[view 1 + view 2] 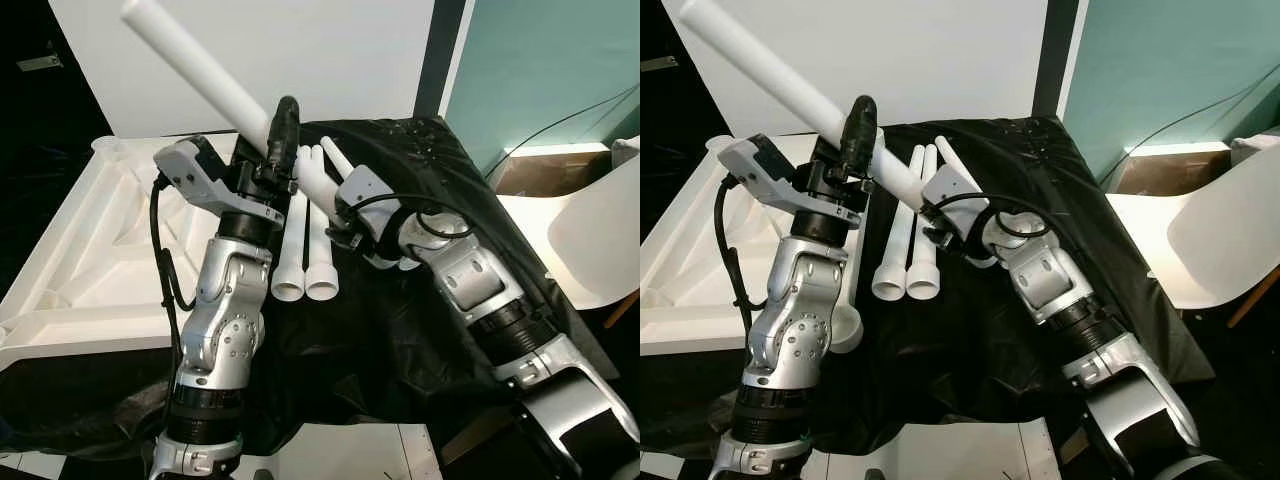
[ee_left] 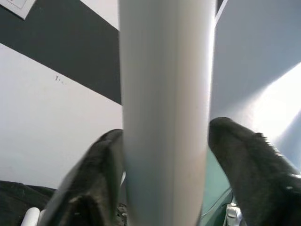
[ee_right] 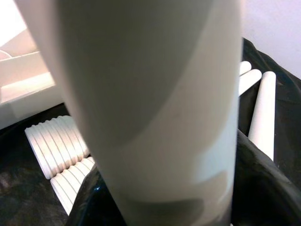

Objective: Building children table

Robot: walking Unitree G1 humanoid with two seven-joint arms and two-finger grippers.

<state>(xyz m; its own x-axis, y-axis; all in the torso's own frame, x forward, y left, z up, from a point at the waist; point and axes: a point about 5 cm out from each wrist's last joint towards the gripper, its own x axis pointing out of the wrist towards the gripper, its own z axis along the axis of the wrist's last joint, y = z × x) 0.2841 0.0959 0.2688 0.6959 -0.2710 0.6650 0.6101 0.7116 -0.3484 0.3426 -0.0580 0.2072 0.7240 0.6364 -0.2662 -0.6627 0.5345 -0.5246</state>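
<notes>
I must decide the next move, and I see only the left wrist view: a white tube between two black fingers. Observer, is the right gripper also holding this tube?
Observer: Yes. The right gripper is closed on the lower end of the same white leg tube, while the left gripper grips it higher up.
Operator: How is the tube oriented?
Observer: It slants up and away toward the robot's left, well above the black cloth.
Operator: Are other legs left?
Observer: Two more legs lie side by side on the cloth, open ends toward the robot.
Operator: Where is the tabletop?
Observer: The white tabletop lies underside up at the robot's left.
</notes>
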